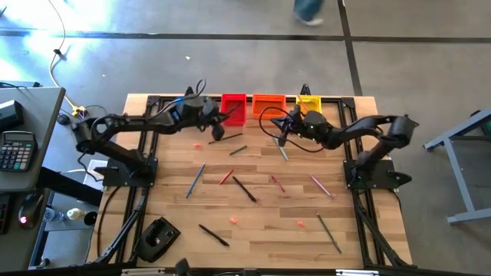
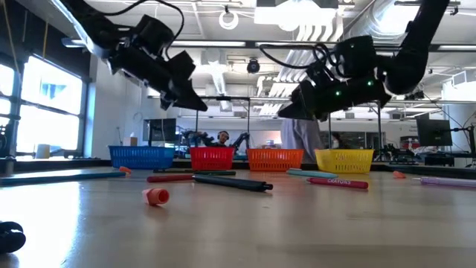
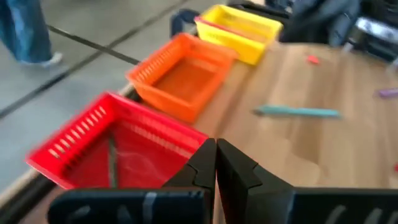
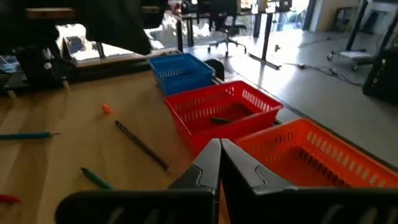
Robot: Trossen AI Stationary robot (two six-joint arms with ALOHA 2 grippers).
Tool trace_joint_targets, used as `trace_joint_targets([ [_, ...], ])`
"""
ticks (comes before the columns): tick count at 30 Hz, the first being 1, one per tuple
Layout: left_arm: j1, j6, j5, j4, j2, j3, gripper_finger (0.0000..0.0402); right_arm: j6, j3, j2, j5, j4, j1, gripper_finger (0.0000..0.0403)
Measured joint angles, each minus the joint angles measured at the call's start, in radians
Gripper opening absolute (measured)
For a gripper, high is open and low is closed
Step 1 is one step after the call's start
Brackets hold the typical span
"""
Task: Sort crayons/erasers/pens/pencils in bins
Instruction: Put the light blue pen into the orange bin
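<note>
Four bins stand in a row along the table's far edge: blue [image 4: 180,71], red [image 1: 234,107], orange [image 1: 268,105] and yellow [image 1: 308,102]. A dark stick [image 3: 112,163] lies inside the red bin. My left gripper [image 3: 216,165] is shut and empty, raised just in front of the red bin [image 3: 118,149]. My right gripper [image 4: 219,165] is shut and empty too, raised in front of the orange bin [image 4: 311,155]. Thin coloured sticks lie scattered on the wood, among them a dark pen [image 1: 245,189] and a teal stick [image 3: 298,112]. Small pink-red erasers [image 1: 234,221] [image 2: 156,196] lie among them.
A blue stick [image 1: 195,180], red sticks [image 1: 225,177], a pink one [image 1: 321,185] and a green one [image 1: 330,234] lie mid-table. A black object [image 1: 157,238] sits at the near left corner. A desk with a calculator [image 1: 17,149] stands left of the table.
</note>
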Motion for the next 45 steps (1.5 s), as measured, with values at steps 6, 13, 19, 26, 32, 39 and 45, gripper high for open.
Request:
trace_joint_targets([
  [6, -0.054, -0.01, 0.039, 0.316, -0.02, -0.159, 0.0, 0.044, 0.095, -0.159, 0.119, -0.46, 0.076, 0.0],
  [13, -0.079, -0.018, 0.037, 0.626, -0.02, -0.323, 0.0, 0.221, 0.335, -0.195, 0.175, -1.072, 0.169, 0.0],
  [19, -0.064, -0.038, 0.027, 0.828, -0.019, -0.432, 0.0, 0.379, 0.484, -0.122, 0.174, -1.376, 0.205, 0.0],
  [26, -0.034, -0.047, 0.028, 0.906, -0.019, -0.49, 0.0, 0.487, 0.525, 0.002, 0.143, -1.465, 0.201, 0.0034],
  [32, -0.026, -0.047, 0.028, 0.905, -0.019, -0.49, 0.0, 0.574, 0.525, 0.111, 0.127, -1.462, 0.195, 0.0093],
  [39, -0.026, -0.045, 0.028, 0.903, -0.019, -0.49, 0.0, 0.627, 0.524, 0.188, 0.131, -1.446, 0.178, 0.011],
  [45, -0.027, -0.044, 0.028, 0.897, -0.019, -0.49, 0.0, 0.629, 0.527, 0.214, 0.141, -1.441, 0.175, 0.009],
])
